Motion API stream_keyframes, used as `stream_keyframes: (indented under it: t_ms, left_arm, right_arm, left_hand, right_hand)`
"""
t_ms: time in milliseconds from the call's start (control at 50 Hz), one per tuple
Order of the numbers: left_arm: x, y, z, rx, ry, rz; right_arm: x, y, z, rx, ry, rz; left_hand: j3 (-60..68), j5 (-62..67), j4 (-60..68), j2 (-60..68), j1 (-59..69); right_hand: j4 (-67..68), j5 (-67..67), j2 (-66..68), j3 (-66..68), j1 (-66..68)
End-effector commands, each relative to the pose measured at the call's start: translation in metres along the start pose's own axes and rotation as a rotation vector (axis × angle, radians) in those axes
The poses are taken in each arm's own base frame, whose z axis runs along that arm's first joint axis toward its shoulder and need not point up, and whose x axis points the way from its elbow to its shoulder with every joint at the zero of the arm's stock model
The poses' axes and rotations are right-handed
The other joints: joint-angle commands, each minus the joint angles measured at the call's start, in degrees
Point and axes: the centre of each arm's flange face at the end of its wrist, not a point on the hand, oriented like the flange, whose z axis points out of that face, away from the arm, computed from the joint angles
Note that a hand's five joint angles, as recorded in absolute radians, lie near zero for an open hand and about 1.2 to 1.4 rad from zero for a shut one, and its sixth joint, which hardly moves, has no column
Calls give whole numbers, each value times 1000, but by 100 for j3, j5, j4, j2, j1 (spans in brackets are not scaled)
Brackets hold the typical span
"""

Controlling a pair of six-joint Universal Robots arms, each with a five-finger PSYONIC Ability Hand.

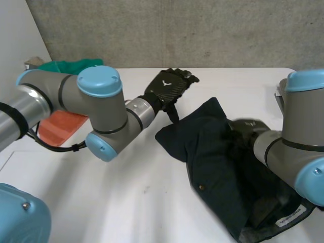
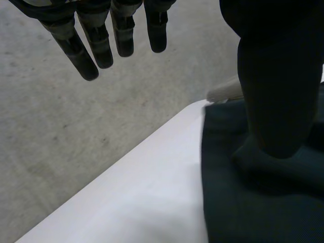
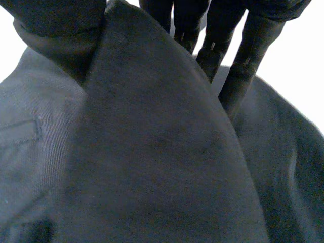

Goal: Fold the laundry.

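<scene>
Nearest, at the lower right of the head view: dark navy garment (image 1: 217,172), bunched on the white table (image 1: 126,192), with a white label (image 1: 291,216) at its near end and a small button (image 1: 201,187) on the flatter panel just beyond. Right arm (image 1: 298,147) in from the right edge, covering the garment's right side. Past the button, right hand (image 1: 250,126) down on the middle of the cloth, beside a fold (image 1: 215,109) standing up in a peak toward the centre of the frame. In the right wrist view, the same hand (image 3: 220,30) grasping that fold: a ridge of navy cloth between the straight fingers (image 3: 250,55) on one side and the thumb (image 3: 50,20) on the other, palm hidden behind the ridge, a stitched pocket slit (image 3: 20,134) on the thumb's side. Farther back, just above centre, left hand (image 1: 169,86) raised over the table at the end of the left arm (image 1: 101,101), released and holding nothing. In its own wrist view, fingers (image 2: 96,45) straight and apart over grey concrete, thumb (image 2: 276,91) hanging in front of the garment's corner and blocking part of it; touching or not, impossible to tell. At mid left, an orange cloth (image 1: 61,126) flat on the table, largely hidden behind the left arm. At upper left, a green cloth (image 1: 68,66) heaped at the table's far edge. Beyond everything, across the top, a concrete wall (image 1: 202,30).
</scene>
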Motion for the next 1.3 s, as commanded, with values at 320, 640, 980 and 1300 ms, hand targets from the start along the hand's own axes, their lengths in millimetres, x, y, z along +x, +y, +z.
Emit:
stream_keyframes:
  t_ms: [320, 640, 980, 1300]
  left_arm:
    - [52, 37, 6, 0, 142, 256]
    - [-60, -180, -28, 581, -419, 172]
    - [-31, -74, -77, 193, -394, 79]
    - [-9, 31, -108, -204, -334, 47]
  right_arm:
    - [-44, -26, -58, 143, -298, -609]
    - [5, -210, -30, 941, 153, -531]
    - [-9, -137, 31, 771, -139, -415]
    - [-22, 2, 67, 234, -242, -497]
  left_hand:
    - [6684, 6705, 6731, 6687, 6699]
    - [6691, 6712, 6738, 6694, 6706]
    - [6691, 6712, 6738, 6694, 6706]
    - [2455, 2476, 2502, 2458, 2471]
  right_hand:
    - [1181, 1300, 1299, 1240, 1564]
    - [1181, 1300, 1299, 1240, 1564]
    - [912, 1031, 1029, 970, 1295]
    - [-3276, -3157, -3159, -3218, -2893]
